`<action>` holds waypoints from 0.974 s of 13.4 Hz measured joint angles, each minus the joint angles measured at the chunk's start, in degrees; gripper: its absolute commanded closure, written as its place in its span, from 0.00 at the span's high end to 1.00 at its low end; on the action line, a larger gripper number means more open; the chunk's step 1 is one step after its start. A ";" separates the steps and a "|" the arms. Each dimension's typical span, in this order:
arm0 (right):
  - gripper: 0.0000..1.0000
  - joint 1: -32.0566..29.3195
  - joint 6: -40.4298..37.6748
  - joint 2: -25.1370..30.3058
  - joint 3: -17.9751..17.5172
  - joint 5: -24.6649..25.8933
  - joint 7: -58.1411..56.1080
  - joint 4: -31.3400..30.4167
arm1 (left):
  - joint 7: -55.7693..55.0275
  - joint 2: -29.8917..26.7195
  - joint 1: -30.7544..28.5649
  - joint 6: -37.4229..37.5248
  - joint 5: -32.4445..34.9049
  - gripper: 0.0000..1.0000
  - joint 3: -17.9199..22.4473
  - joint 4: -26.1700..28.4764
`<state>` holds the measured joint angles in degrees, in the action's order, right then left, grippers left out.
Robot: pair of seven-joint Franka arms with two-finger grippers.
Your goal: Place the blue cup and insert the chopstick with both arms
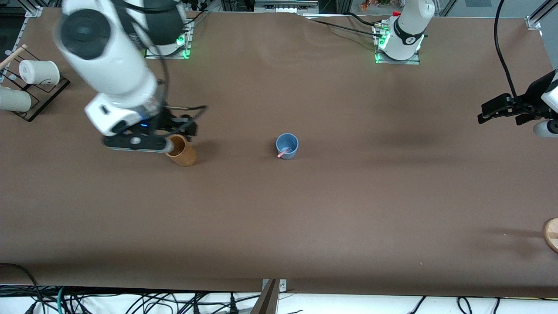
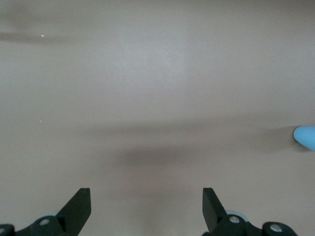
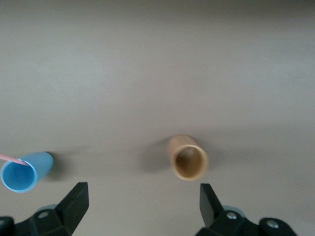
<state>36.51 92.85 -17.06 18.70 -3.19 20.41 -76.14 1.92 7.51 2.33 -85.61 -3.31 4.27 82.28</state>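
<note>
A: While the blue cup (image 1: 287,146) stands upright near the middle of the bench (image 1: 305,218), we see the pink chopstick (image 1: 284,152) inside it, its top end leaning on the rim on the side nearer the front camera.

B: Agreed. In the right wrist view we catch the same cup (image 3: 22,172) at the edge of the picture, with the chopstick (image 3: 12,159) crossing its rim. Where do we put the right gripper (image 1: 174,141)?

A: We see it up in the air over the tan cup (image 1: 182,150), which stands on the bench toward the right arm's end, well apart from the blue cup. The wrist camera looks down into that tan cup (image 3: 187,158), and its mouth sits between the two black fingers (image 3: 74,201).

B: And the jaws?

A: Spread wide, pinching nothing.

B: The left gripper (image 1: 501,109) hangs over bare bench at the left arm's end; we count that arm as waiting. Its wrist view shows both fingers (image 2: 76,206) spread apart with only brown surface between them, and a sliver of the blue cup (image 2: 305,136) at the picture's edge.

A: We also note a rack with white rolls (image 1: 37,74) at the right arm's end and a round wooden piece (image 1: 551,234) at the left arm's end.
</note>
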 measured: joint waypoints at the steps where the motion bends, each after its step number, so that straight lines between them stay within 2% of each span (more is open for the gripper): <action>1: 1.00 -3.66 -0.44 3.54 -1.61 -0.07 -3.52 -3.21 | 0.00 0.12 -0.01 -0.01 0.00 1.00 0.00 0.00; 4: 1.00 -16.36 -3.81 12.64 -9.53 -0.09 -10.04 -9.57 | 0.00 0.33 -0.05 -0.28 0.00 1.00 0.03 -0.02; 7: 1.00 -24.56 -6.58 17.35 -15.66 -0.03 -12.18 -11.50 | 0.00 0.62 -0.05 -0.33 0.00 1.00 0.03 -0.03; 13: 1.00 -25.30 -6.68 16.35 -17.24 1.78 -12.23 -11.61 | 0.00 1.24 -0.04 -0.47 0.00 1.00 0.03 -0.10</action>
